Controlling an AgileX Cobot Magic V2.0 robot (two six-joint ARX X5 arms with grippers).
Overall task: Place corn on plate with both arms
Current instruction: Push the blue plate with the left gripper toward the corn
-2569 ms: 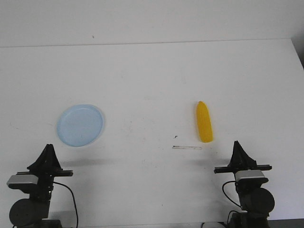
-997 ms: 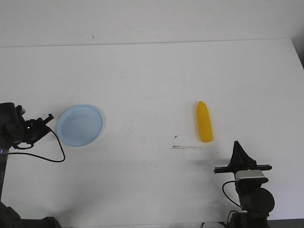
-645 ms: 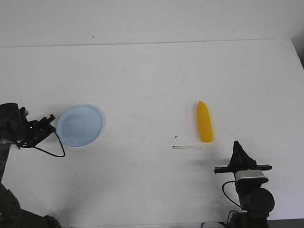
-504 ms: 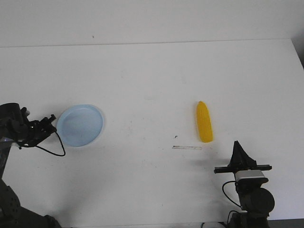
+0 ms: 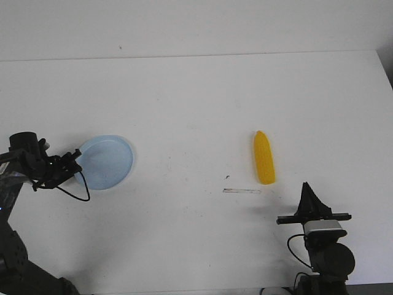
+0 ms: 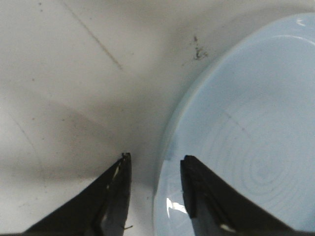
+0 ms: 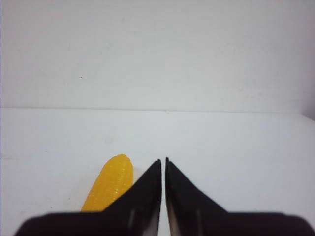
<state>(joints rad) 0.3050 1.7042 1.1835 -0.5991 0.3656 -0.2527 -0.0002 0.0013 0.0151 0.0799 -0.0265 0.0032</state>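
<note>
The yellow corn (image 5: 264, 158) lies on the white table right of centre, pointed end away from me; it also shows in the right wrist view (image 7: 109, 184). The pale blue plate (image 5: 107, 161) sits at the left. My left gripper (image 5: 75, 157) is open at the plate's left edge. In the left wrist view its jaws (image 6: 155, 160) straddle the plate's rim (image 6: 170, 147), one finger outside on the table, one over the plate. My right gripper (image 5: 309, 196) is shut and empty, parked near the front edge, the corn ahead and to its left.
A small thin clear strip (image 5: 241, 191) lies on the table just in front of the corn. The table's far edge meets a white wall (image 5: 196, 24). The right arm's base (image 5: 328, 258) stands at the front right.
The left arm has swung out from its parked pose to the plate's left side, then slid right until its open jaws straddle the rim. The right arm, corn and plate have not moved.
</note>
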